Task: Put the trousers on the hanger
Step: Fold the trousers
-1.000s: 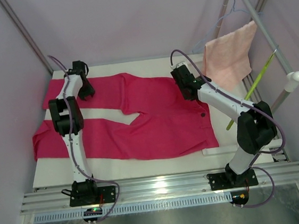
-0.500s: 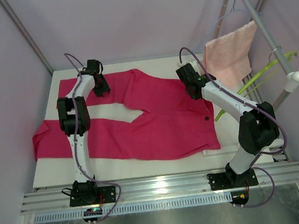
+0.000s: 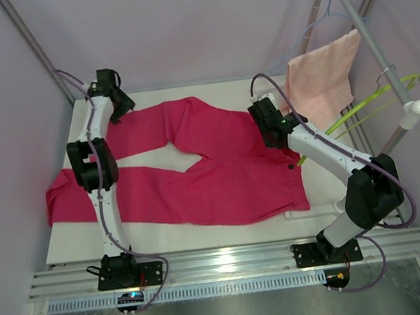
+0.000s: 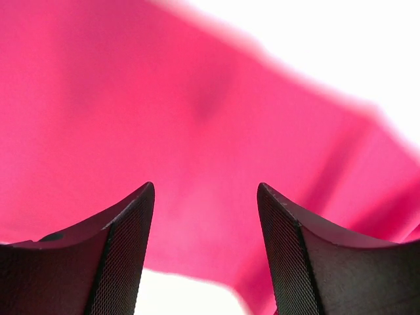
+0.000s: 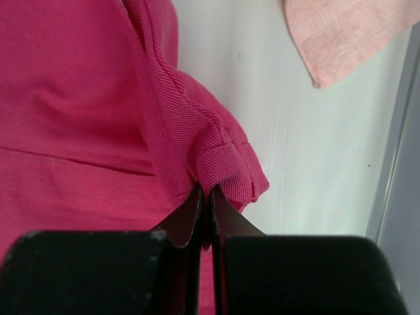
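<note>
We found the trousers (image 3: 219,171) spread flat on the table (image 3: 77,247), with the waist to the right and both legs running out to the left. None of the cloth was on the hanger (image 3: 355,110) yet. The lime-green hanger hung from the rack (image 3: 365,28) at the right edge and slanted down toward the waist end, its lower tip at the edge of the waistband.

The right gripper (image 5: 205,197) was pinched tight on a small fold at the waistband corner. We judged the grip was taken there because the thick seam gives a firm hold, and it is the part of the garment nearest the hanger.

The left gripper (image 4: 205,190) stood with its fingers well apart over the far leg, with pink cloth below them and nothing between them (in the wrist view the fabric looked blurred). We took this as readiness to catch the leg so it could be lifted level.

The salmon towel (image 3: 322,78) draped on the same rack was close to the hanger, and we thought it might snag there.
</note>
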{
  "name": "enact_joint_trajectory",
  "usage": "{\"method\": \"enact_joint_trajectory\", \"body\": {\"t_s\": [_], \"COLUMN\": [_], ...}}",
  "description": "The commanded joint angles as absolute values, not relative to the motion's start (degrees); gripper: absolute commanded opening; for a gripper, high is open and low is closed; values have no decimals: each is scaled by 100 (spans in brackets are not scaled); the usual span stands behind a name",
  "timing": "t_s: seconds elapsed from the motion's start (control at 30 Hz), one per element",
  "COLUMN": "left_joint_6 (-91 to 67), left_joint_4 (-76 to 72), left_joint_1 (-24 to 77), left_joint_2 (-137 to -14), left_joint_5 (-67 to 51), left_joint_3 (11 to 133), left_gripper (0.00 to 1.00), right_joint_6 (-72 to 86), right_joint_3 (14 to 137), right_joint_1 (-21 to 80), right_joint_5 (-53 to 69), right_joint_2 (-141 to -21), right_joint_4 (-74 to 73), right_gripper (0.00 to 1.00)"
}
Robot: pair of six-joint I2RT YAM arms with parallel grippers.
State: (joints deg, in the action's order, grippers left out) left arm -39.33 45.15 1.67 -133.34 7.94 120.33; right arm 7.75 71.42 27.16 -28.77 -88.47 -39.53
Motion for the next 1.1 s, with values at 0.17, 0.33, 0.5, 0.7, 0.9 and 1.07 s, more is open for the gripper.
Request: {"method": "enact_joint_trajectory", "body": {"t_s": [0.17,0.33,0.5,0.7,0.9,1.07], "left_joint_6": [-5835,-6266,-6687,-6864,-6891,-6540], "left_joint_4": [4633,4333,4149,3990,3964,4271], "left_joint_1": [-1098,-1379,-1573,-1661,-1670,-1661], "left_joint_2": [-14089,-14089,-14256,-14528,-14809,-14766], "left_joint_5": [1380,1582,1416,1204,1108,1238], "left_joint_3": [13579,13562,13492,13456,13412,13114], "left_gripper": [60,58,58,55,54,53], "right_joint_6": [879,844,800,774,747,738], "right_joint_3": [6943,6943,6961,6943,6908,6908], "right_joint_1": [3137,3261,3305,3366,3375,3393], "right_joint_5": [-2549,-2549,-2531,-2566,-2584,-2584], "right_joint_2": [-8631,-8762,-8877,-8868,-8851,-8842], "right_joint_4": [-3700,-3656,-3647,-3612,-3586,-3586], "right_gripper": [4,4,4,4,4,4]}}
